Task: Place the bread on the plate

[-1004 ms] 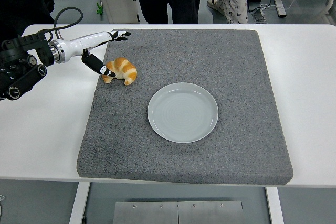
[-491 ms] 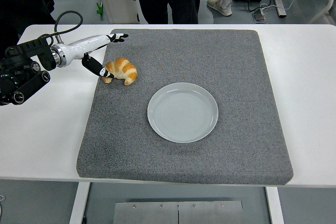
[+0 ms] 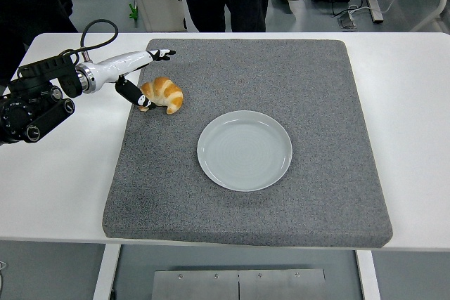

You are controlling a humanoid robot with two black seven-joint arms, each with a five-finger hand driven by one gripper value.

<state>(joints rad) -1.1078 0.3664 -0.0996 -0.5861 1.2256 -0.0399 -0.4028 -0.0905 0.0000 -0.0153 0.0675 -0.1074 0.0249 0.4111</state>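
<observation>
Left hand at the bread, plate empty

The left hand (image 3: pixel 140 75) has its fingers (image 3: pixel 163 54) spread wide, thumb touching the bread (image 3: pixel 163 94) (a croissant) without gripping it; it lies on the grey mat (image 3: pixel 316 89), near the white plate (image 3: pixel 245 150) on the worktop (image 3: pixel 63 173).

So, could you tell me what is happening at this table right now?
The robot's left hand is reaching for a croissant lying on the grey mat. Its fingers are spread, the thumb against the croissant's left end, with no grasp yet. The white plate sits empty mid-mat, to the right of the bread and nearer the camera. The right arm is out of view, and a person stands beyond the far edge.
</observation>
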